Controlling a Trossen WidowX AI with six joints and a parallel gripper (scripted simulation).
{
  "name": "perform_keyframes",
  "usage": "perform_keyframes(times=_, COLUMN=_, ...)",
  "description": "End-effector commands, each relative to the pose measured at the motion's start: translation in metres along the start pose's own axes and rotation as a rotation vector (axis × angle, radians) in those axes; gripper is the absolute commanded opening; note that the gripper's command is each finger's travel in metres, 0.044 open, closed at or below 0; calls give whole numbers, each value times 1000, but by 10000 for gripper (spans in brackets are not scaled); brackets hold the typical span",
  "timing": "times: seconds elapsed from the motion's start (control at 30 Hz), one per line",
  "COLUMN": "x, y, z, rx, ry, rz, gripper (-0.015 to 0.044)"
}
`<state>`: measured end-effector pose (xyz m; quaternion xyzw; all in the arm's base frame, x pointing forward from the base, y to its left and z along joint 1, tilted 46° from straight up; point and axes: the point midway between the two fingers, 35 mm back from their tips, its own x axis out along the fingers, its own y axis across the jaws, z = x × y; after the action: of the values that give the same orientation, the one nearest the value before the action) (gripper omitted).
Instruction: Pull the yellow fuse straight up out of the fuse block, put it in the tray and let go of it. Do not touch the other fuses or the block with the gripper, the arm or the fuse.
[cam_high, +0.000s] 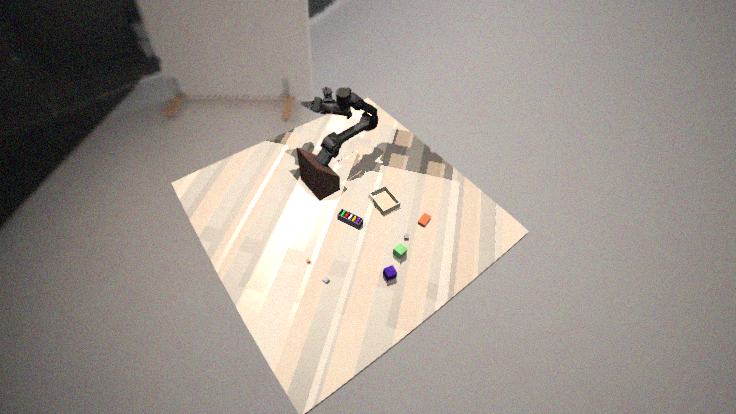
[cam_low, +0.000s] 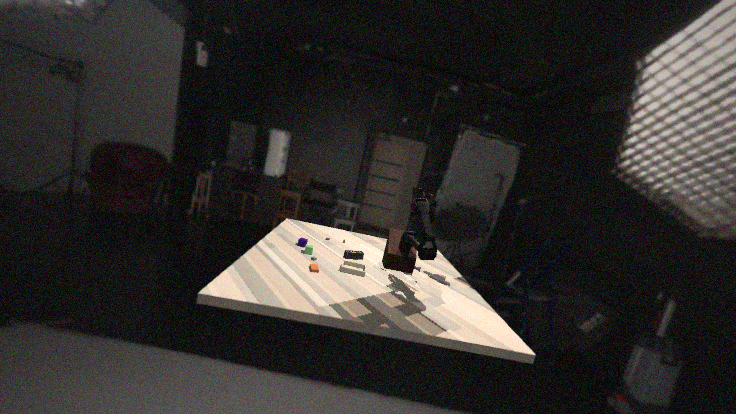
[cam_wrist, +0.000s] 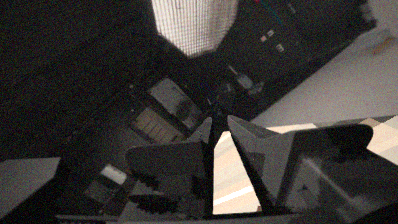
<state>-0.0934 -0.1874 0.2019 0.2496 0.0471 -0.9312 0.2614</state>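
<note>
Far from the fingers (cam_high: 313, 105), the yellow fuse (cam_high: 354, 218) sits in the fuse block (cam_high: 349, 218) on the table (cam_high: 267, 288), beside the tray (cam_high: 384, 200). Fingers are nearly closed, holding nothing. Descending like that risks striking neighbouring fuses.

On the bench (cam_high: 247, 216), the fuse block (cam_high: 350, 218) shows its fuses only as tiny coloured specks from above; from the exterior view the block (cam_low: 353, 253) is too dark and small to separate them. The pincer's (cam_high: 314, 104) fingertips blur together overhead, and the wrist view's lower edge crops its fingers.
</note>
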Motion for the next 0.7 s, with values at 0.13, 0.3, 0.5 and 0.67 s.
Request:
perform_keyframes(times=0.13, x=-23, y=94, z=-79, rx=-947, ry=254, rz=408, gripper=73)
perform_keyframes(times=0.3, x=-47, y=122, z=-123, rx=-1356, ry=304, rz=640, gripper=73)
perform_keyframes(times=0.5, x=-85, y=142, z=-183, rx=-1812, ry=313, rz=962, gripper=73)
perform_keyframes(times=0.67, x=-115, y=145, z=-230, rx=-2144, ry=266, rz=1224, gripper=73)
